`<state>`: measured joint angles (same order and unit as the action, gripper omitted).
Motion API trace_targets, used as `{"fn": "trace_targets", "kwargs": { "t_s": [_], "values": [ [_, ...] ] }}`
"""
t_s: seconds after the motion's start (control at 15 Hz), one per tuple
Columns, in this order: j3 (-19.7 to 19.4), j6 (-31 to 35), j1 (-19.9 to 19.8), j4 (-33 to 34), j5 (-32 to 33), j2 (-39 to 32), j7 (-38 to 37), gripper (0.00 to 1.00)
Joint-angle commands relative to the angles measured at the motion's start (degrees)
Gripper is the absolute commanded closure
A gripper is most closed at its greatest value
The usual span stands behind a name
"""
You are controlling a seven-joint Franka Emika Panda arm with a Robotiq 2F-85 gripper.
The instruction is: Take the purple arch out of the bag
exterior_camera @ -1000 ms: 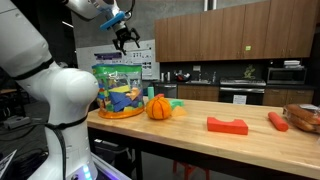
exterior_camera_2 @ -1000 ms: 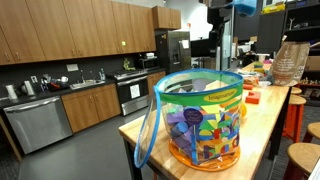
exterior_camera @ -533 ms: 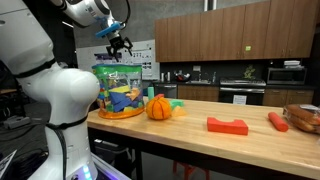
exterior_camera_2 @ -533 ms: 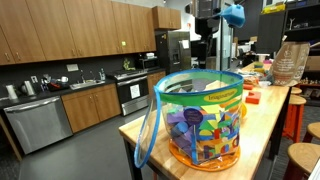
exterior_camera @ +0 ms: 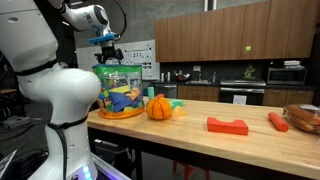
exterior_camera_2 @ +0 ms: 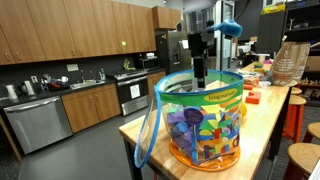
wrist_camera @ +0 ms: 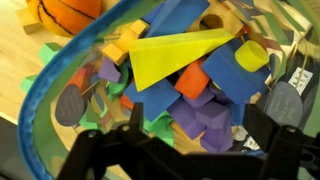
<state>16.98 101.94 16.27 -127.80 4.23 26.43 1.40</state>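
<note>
The bag point(exterior_camera: 120, 90) stands at the table's end, clear with a green rim, an orange base and a blue handle; it is large in an exterior view point(exterior_camera_2: 200, 120). My gripper point(exterior_camera: 108, 58) hangs over its mouth, fingertips at rim height point(exterior_camera_2: 199, 76). In the wrist view the gripper point(wrist_camera: 200, 135) is open and empty above the toys. Purple blocks point(wrist_camera: 196, 116) lie between the fingers among blue, yellow and orange pieces. I cannot tell which of them is the purple arch.
An orange basketball point(exterior_camera: 159, 107) sits right beside the bag and also shows in the wrist view point(wrist_camera: 70, 12). Further along the table lie a flat red block point(exterior_camera: 227, 125), an orange stick point(exterior_camera: 278, 121) and a bagged loaf of bread point(exterior_camera: 303, 116). A paper bag point(exterior_camera_2: 290, 62) stands behind.
The gripper has moved sideways above the bag and has come down to rim height. The bag and the toys have not moved.
</note>
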Motion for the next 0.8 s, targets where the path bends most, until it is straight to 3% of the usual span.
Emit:
{"fn": "trace_targets", "kwargs": {
  "t_s": [0.0, 0.33, 0.73],
  "values": [
    [-0.5, 5.7, -0.8, -0.5, -0.2, -2.1, -2.5, 0.0],
    [-1.9, 12.8, -4.9, -2.0, 0.4, -7.4, -9.2, 0.0],
    [-5.6, 12.8, -8.8, -2.5, -1.0, -11.8, -12.6, 0.0]
  ]
}}
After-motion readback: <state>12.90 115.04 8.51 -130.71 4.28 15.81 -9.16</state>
